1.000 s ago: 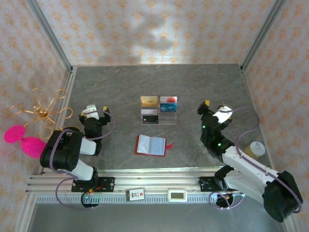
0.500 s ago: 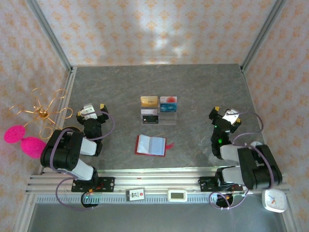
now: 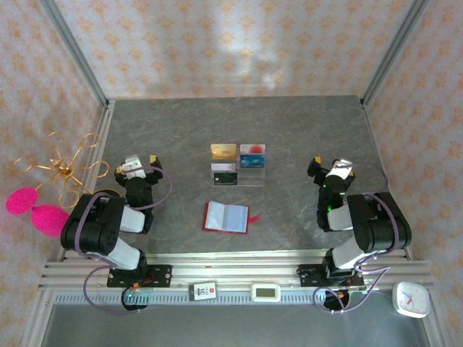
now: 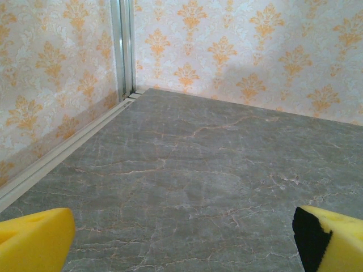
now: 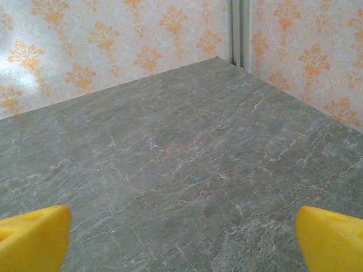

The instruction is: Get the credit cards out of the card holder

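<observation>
Holder (image 3: 226, 217) is seen lying open on the counter (image 3: 289, 130), pale pages up, w/ a thin strap sticking out at its right edge. Whether cards sit in its sleeves cannot be told at this res.

Just behind the holder, not touching it, a clear stand (image 3: 249, 181) is set. A dark card (image 3: 225, 176) is propped in the stand's front-left slot. A gold card (image 3: 223, 151) and a blue-white-red card (image 3: 252, 152) are propped side by side in the back row.

Left fingers (image 3: 153, 159) are found well to the left of the holder and a bit behind it. In the wrist view the left fingers (image 4: 34, 241) are spread wide, w/ bare counter btwn the yellow pads and nothing gripped.

Right fingers (image 3: 313, 164) are found well to the right of the holder, approx. level w/ the left ones. They are likewise spread wide in the wrist view (image 5: 332, 241), w/ nothing held.

Far left of the holder, past the wall, a gold wire ornament (image 3: 65, 165) and pink pom-poms (image 3: 36, 210) are seen.
</observation>
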Robot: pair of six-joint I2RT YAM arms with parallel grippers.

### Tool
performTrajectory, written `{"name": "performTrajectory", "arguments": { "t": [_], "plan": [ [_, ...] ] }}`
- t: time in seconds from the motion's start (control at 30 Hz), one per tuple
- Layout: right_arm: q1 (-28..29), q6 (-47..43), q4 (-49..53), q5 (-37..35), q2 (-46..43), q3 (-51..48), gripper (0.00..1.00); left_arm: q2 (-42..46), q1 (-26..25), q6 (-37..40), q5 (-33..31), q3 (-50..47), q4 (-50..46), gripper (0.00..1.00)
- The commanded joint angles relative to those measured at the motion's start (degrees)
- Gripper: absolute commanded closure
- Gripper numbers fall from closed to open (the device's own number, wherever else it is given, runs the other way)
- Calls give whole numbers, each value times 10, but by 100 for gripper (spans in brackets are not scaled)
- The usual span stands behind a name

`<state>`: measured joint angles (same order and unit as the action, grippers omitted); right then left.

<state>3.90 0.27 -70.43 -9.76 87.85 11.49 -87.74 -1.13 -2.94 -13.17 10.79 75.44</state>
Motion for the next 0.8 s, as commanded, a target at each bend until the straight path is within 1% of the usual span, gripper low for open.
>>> {"name": "performTrajectory", "arguments": {
  "t": [0.0,0.77],
  "plan": [
    [-3,-9,-23,6,-7,8,0,-3,-2,-1,-8,3,27,1],
    [-3,-8,-21,6,-8,9,0,-4,-5,1,-9,5,25,1]
  ]
}}
